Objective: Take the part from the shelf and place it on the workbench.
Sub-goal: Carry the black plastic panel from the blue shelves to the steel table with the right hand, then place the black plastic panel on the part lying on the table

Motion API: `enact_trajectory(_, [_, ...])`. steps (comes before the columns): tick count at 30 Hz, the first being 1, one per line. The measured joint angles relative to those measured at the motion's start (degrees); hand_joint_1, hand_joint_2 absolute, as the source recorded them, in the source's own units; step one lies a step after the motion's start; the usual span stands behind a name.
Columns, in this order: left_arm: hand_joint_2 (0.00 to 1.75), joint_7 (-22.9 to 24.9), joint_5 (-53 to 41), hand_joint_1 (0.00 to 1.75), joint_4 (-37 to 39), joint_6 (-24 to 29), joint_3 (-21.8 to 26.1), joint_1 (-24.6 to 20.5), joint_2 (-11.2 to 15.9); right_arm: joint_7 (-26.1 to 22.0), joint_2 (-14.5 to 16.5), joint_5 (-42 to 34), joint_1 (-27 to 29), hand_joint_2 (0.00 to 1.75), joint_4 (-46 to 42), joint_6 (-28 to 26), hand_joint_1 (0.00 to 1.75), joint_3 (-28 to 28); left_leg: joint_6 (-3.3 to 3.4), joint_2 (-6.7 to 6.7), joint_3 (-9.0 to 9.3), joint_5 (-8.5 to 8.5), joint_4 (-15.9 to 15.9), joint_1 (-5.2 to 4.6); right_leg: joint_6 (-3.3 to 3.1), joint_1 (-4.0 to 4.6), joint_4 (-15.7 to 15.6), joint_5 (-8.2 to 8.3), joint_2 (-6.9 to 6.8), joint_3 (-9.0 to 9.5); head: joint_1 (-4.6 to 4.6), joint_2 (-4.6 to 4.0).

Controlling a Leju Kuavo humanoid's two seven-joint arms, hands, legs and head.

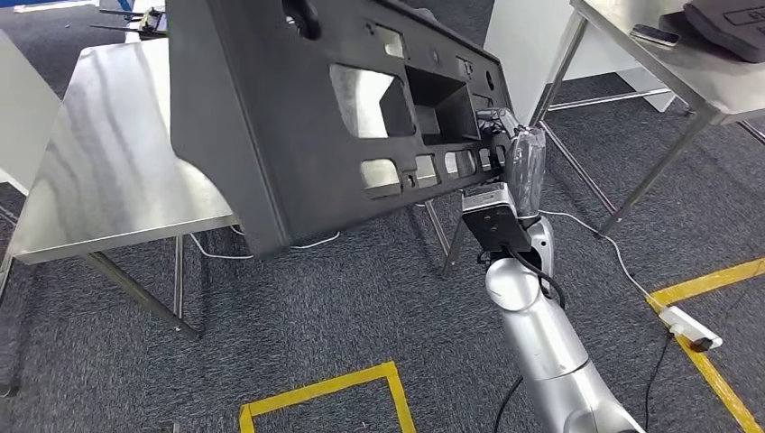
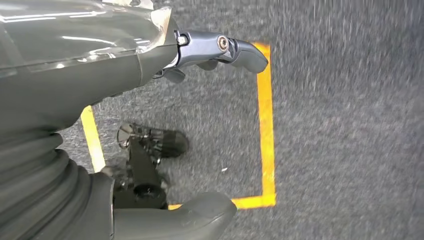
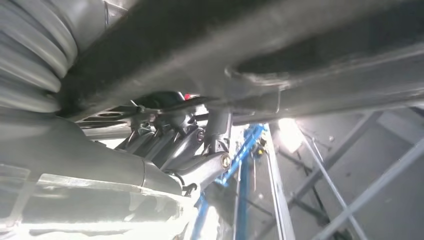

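Observation:
The part is a large black plastic panel (image 1: pixel 298 117) with several cut-out windows. It hangs tilted in the air, partly over the steel workbench (image 1: pixel 108 162) at the left. My right hand (image 1: pixel 505 135) grips the panel's right end, its wrist raised from the lower right. In the right wrist view the dark fingers (image 3: pixel 170 145) curl against the underside of the panel (image 3: pixel 250 45). My left hand (image 2: pixel 150 60) hangs over the carpet with its fingers apart and nothing in it.
A second steel table (image 1: pixel 668 63) stands at the back right with a phone (image 1: pixel 655 35) and a dark pad (image 1: pixel 731 27) on it. Yellow floor tape (image 1: pixel 325 390) and a power strip (image 1: pixel 690 329) with cables lie on the grey carpet.

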Motion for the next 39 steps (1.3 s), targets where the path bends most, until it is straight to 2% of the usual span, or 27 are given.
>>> enact_trajectory(1, [1.75, 0.1, 0.0, 0.00, 0.0, 0.1, 0.0, 0.0, 0.0, 0.0, 0.0, 0.2, 0.3, 1.75, 0.1, 0.0, 1.75, -0.1, 0.10, -0.56, 0.03, -0.07, 0.0, -0.02, 0.06, -0.07, 3.0, -0.68, 0.16, -1.92, 0.03, 0.00])
enact_trajectory(2, [1.75, 0.2, -0.1, 0.00, 0.0, 0.2, 0.0, 0.0, 0.0, 0.0, 0.0, 0.5, 0.6, 1.75, 0.2, 0.0, 1.75, -0.2, 0.12, -1.16, 0.08, -0.14, 0.0, -0.02, 0.36, -0.10, 4.2, -0.49, 0.24, -2.98, 0.06, 0.00])
enact_trajectory(3, [1.75, 0.3, -0.1, 0.00, 0.0, 0.3, 0.0, 0.0, 0.0, 0.1, 0.0, 0.8, 0.8, 1.75, 0.2, 0.0, 1.75, -0.4, 0.06, -1.77, 0.16, -0.21, 0.1, -0.02, 0.82, -0.16, 3.0, 0.59, 0.32, -2.94, 0.08, 0.00])
enact_trajectory(5, [1.75, 0.6, -0.2, 0.00, 0.0, 0.5, 0.0, 0.0, -0.1, 0.2, 0.1, 1.3, 0.9, 1.75, 0.3, 0.1, 1.75, -0.8, -0.23, -2.89, 0.30, -0.43, 0.2, 0.00, 1.74, -0.40, -4.2, 4.23, 1.25, -0.27, 0.16, -0.01])
enact_trajectory(6, [1.75, 0.6, -0.2, 0.00, 0.0, 0.6, 0.0, 0.0, -0.1, 0.2, 0.2, 1.4, 0.9, 1.75, 0.3, 0.1, 1.75, -0.9, -0.47, -3.38, 0.26, -0.63, 0.5, -0.13, 1.84, -0.50, -7.8, 5.82, 1.96, 1.24, 0.18, -0.01])
enact_trajectory(7, [1.75, 0.7, -0.2, 0.00, 0.0, 0.6, 0.0, -0.1, -0.1, 0.2, 0.3, 1.5, 0.9, 1.75, 0.3, 0.1, 1.75, -1.0, -0.73, -3.81, 0.17, -0.84, 0.8, -0.21, 1.68, -0.59, -10.3, 6.86, 2.52, 2.35, 0.13, -0.01])
enact_trajectory(8, [1.75, 0.7, -0.2, 0.00, 0.0, 0.7, 0.0, -0.1, -0.1, 0.2, 0.4, 1.6, 0.8, 1.75, 0.4, 0.1, 1.75, -1.1, -1.00, -4.20, 0.05, -1.01, 1.0, -0.26, 1.35, -0.56, -11.4, 7.30, 2.84, 2.89, 0.08, -0.01])
enact_trajectory(10, [1.75, 0.7, -0.2, 0.00, 0.0, 0.7, 0.0, 0.0, 0.0, 0.3, 0.7, 1.7, 0.8, 1.75, 0.4, 0.1, 1.75, -1.1, -1.55, -4.64, -0.14, -1.26, 1.2, -0.10, 0.56, -0.62, -11.7, 7.51, 2.30, 3.22, -0.05, -0.01])
enact_trajectory(12, [1.75, 0.7, -0.2, 0.00, 0.0, 0.8, 0.0, 0.1, 0.0, 0.4, 1.0, 1.7, 0.7, 1.75, 0.4, 0.2, 1.75, -1.2, -2.28, -3.13, -0.78, -2.35, 2.8, 0.05, -0.15, -0.92, -12.0, 7.55, 1.68, 3.62, -0.27, -0.01])
enact_trajectory(14, [1.75, 0.7, -0.2, 0.00, 0.0, 0.8, 0.0, 0.0, 0.0, 0.4, 1.2, 1.7, 0.6, 1.75, 0.4, 0.2, 1.75, -1.2, -3.12, -0.95, -3.29, -5.28, 8.2, 0.36, -0.76, -1.00, -12.1, 7.37, 0.99, 4.01, -0.57, 0.00])
enact_trajectory(16, [1.75, 0.8, -0.2, 0.00, 0.0, 0.8, 0.0, 0.0, 0.0, 0.5, 1.3, 1.9, 0.6, 1.75, 0.5, 0.3, 1.75, -1.2, -3.83, -0.18, -6.99, -7.96, 15.1, 0.98, -1.07, -0.88, -12.0, 7.15, 0.23, 4.20, -0.67, 0.01])
enact_trajectory(17, [1.75, 0.9, -0.2, 0.00, 0.0, 0.8, 0.0, 0.0, 0.0, 0.6, 1.3, 2.2, 0.6, 1.75, 0.6, 0.4, 1.75, -1.2, -4.09, -0.02, -8.06, -8.09, 16.8, 1.26, -1.10, -0.87, -12.0, 7.05, -0.06, 4.26, -0.68, 0.01])
enact_trajectory(18, [1.75, 1.0, -0.1, 0.00, 0.0, 0.9, 0.0, 0.0, 0.0, 0.9, 1.3, 2.6, 0.5, 1.75, 0.7, 0.6, 1.75, -1.2, -4.28, 0.14, -8.02, -7.15, 16.2, 1.52, -1.06, -0.90, -12.0, 6.96, -0.29, 4.34, -0.69, 0.00])
enact_trajectory(19, [1.75, 1.1, -0.1, 0.00, 0.0, 1.0, 0.0, 0.0, 0.0, 1.3, 1.3, 2.9, 0.4, 1.75, 0.9, 0.8, 1.75, -1.3, -4.38, 0.32, -6.80, -5.39, 13.5, 1.72, -0.92, -0.96, -12.0, 6.84, -0.45, 4.46, -0.69, 0.00])
enact_trajectory(21, [1.75, 1.2, 0.0, 0.00, 0.0, 1.1, 0.1, 0.0, 0.1, 2.1, 1.3, 3.7, -0.1, 1.75, 1.3, 1.2, 1.75, -1.4, -4.32, 0.85, -2.86, -1.92, 5.7, 1.82, -0.49, -0.89, -12.0, 6.56, -0.68, 4.69, -0.70, -0.01])
enact_trajectory(23, [1.75, 1.3, 0.1, 0.00, 0.0, 1.2, 0.1, -0.1, 0.1, 3.1, 1.3, 5.1, -1.0, 1.75, 2.0, 1.3, 1.75, -1.7, -3.93, 1.03, -0.76, -0.83, 1.6, 1.57, -0.01, -0.53, -11.9, 6.31, -0.82, 4.68, -0.58, -0.01])
enact_trajectory(24, [1.75, 1.3, 0.1, 0.00, 0.0, 1.2, 0.2, -0.1, 0.1, 3.8, 1.1, 6.3, -1.5, 1.75, 2.6, 1.2, 1.75, -1.9, -3.78, 0.96, -0.64, -0.95, 1.3, 1.37, 0.14, -0.17, -11.9, 6.23, -0.84, 4.64, -0.44, 0.00])
enact_trajectory(26, [1.75, 1.4, 0.3, 0.00, 0.0, 1.2, 0.3, 0.0, 0.1, 5.3, 0.6, 8.7, -2.5, 1.75, 4.0, 1.2, 1.75, -2.5, -3.61, 0.74, -0.65, -0.80, 1.2, 0.98, 0.29, 0.04, -11.9, 6.16, -0.93, 4.69, -0.26, 0.00])
enact_trajectory(29, [1.75, 1.4, 0.6, 0.00, 0.0, 1.3, 0.6, 0.1, 0.1, 6.8, -0.5, 11.6, -3.3, 1.75, 5.9, 1.2, 1.75, -3.2, -3.10, 0.47, -0.70, -0.87, 1.3, 0.35, 0.56, -0.16, -12.2, 6.30, -1.17, 4.89, -0.21, -0.01])
enact_trajectory(34, [1.75, 0.9, 1.1, 0.00, 0.0, 1.3, 1.0, 0.5, 0.4, 8.5, -3.2, 16.0, -4.1, 1.75, 9.0, 1.2, 1.75, -4.4, -2.48, 0.33, -0.71, -0.97, 1.3, 0.26, 0.82, -0.22, -12.9, 6.46, -1.27, 5.26, -0.18, 0.00])
enact_trajectory(39, [1.75, 0.3, 1.1, 0.00, 0.0, 0.6, 1.4, 1.1, 0.4, 7.6, -6.3, 15.7, -3.9, 1.75, 12.6, 1.1, 1.75, -6.1, -2.14, 0.30, -0.72, -0.99, 1.3, 0.12, 1.31, -0.34, -13.1, 6.58, -1.31, 5.35, -0.19, -0.01])
